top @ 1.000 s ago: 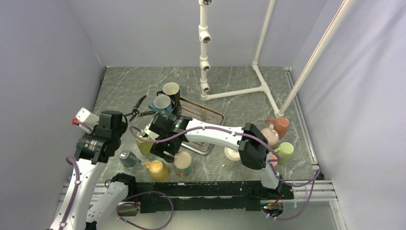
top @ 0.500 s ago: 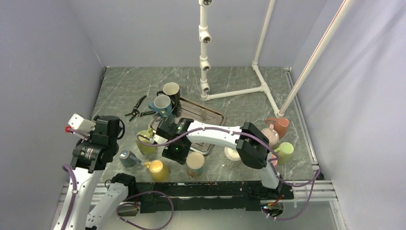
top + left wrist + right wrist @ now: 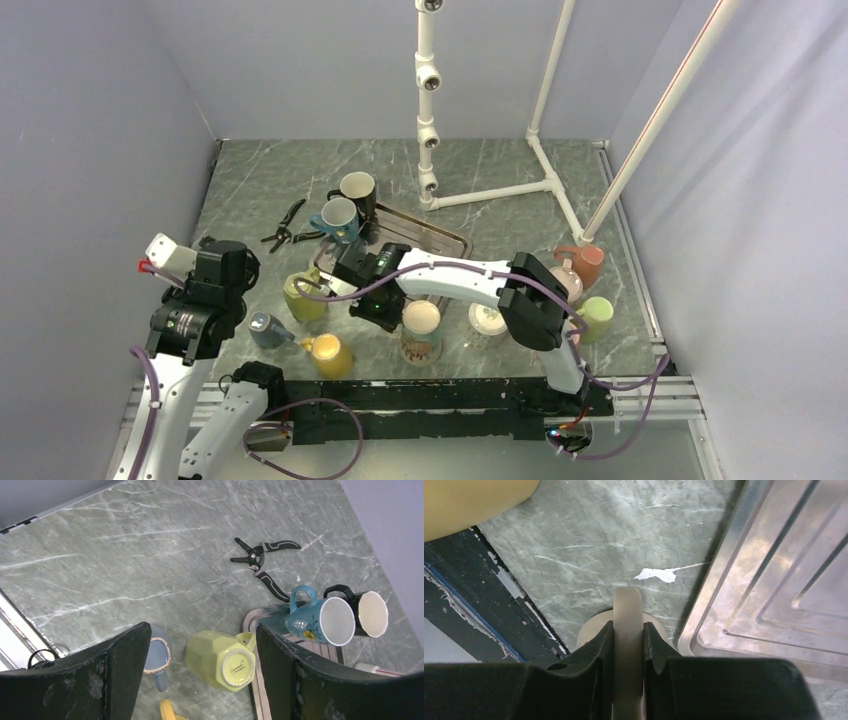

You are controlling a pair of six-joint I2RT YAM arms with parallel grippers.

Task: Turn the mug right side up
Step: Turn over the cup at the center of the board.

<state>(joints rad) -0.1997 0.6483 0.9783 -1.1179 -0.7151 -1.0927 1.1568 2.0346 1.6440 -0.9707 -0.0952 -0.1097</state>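
This is looking like a robotics lab test cell: plain lavender walls [image 3: 100, 150] are boxing in a marble-patterned counter [image 3: 260, 180], a white pipe frame [image 3: 428, 75] is standing at the back, and two cabled robot arms [image 3: 455, 280] are sitting bolted to a black rail [image 3: 440, 395] along the near edge.

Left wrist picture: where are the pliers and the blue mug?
Black-handled metal pliers [image 3: 254, 559]: left wrist view, on the pivot.
Blue flowered ceramic mug [image 3: 306, 625]: left wrist view, on its outer wall.
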